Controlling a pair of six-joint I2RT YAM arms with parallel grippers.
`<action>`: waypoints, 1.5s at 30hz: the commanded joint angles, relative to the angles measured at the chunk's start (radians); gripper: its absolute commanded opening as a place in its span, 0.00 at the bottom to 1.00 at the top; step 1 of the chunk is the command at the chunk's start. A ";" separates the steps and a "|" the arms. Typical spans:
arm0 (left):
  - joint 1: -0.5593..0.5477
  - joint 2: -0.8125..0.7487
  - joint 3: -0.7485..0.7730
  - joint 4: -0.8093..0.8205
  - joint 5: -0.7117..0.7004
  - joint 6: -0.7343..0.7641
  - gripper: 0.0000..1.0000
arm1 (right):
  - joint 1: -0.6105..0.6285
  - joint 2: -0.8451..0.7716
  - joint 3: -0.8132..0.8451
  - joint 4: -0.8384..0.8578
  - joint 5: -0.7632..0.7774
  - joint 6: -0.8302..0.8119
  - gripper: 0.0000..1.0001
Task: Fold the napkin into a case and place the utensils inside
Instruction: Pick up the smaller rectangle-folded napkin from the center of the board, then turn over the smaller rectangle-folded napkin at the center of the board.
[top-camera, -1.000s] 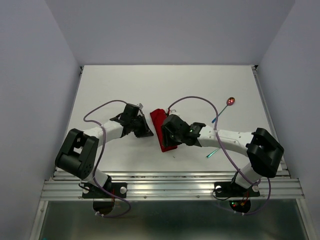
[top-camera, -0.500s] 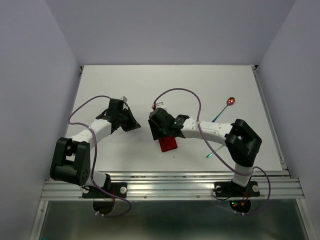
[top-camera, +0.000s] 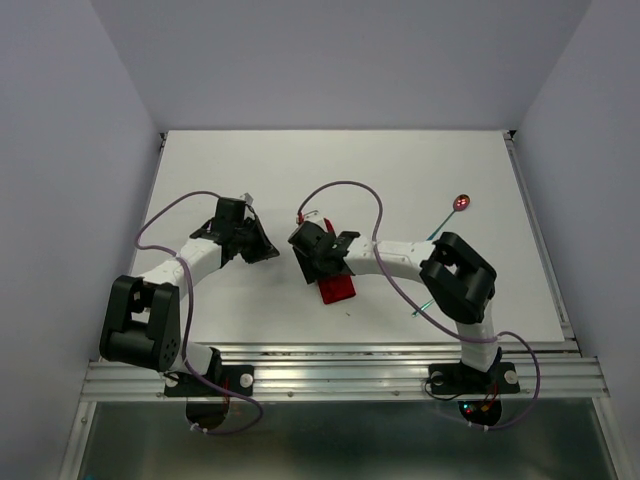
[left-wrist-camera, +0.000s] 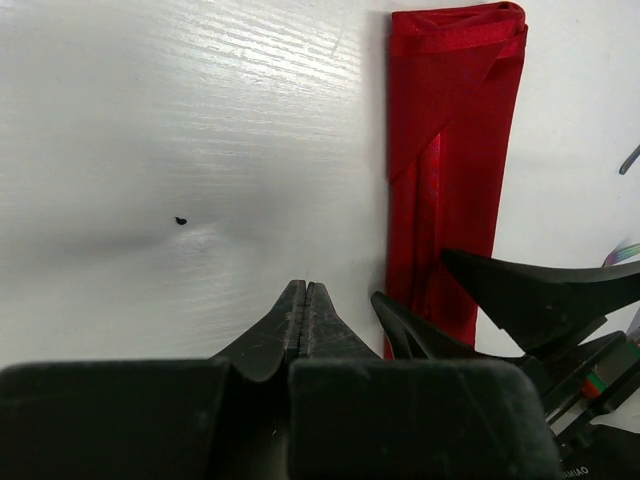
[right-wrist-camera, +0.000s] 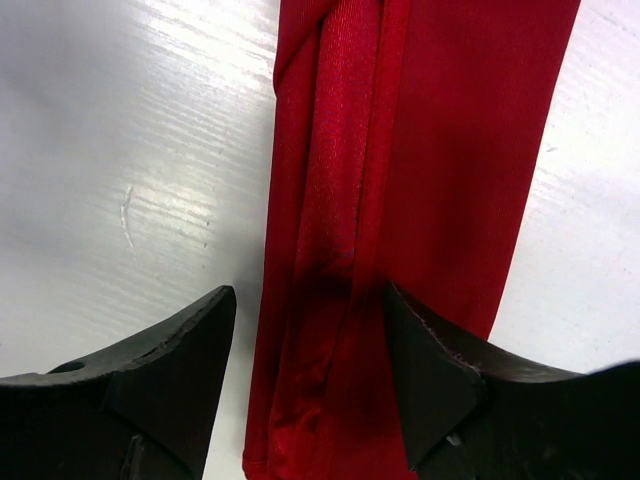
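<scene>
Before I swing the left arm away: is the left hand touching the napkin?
Apart. Left wrist view: a strip of bare table shows between the shut left hand and the napkin's edge.

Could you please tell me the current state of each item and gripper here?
napkin: folded into a narrow strip, lying flat.
spoon: loose on the table, outside the napkin.
fork: loose, outside the napkin, partly hidden.
left gripper: shut, empty.
right gripper: open over the napkin.
</scene>
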 joint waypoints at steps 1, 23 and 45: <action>0.008 -0.025 -0.010 0.016 0.003 0.022 0.00 | 0.026 0.020 0.054 -0.006 0.074 -0.018 0.65; 0.054 -0.047 -0.025 0.008 0.008 0.038 0.00 | 0.035 0.092 0.126 0.010 0.080 -0.004 0.01; 0.316 -0.179 0.056 -0.124 0.031 0.138 0.00 | 0.026 -0.025 0.069 0.319 -0.366 0.047 0.01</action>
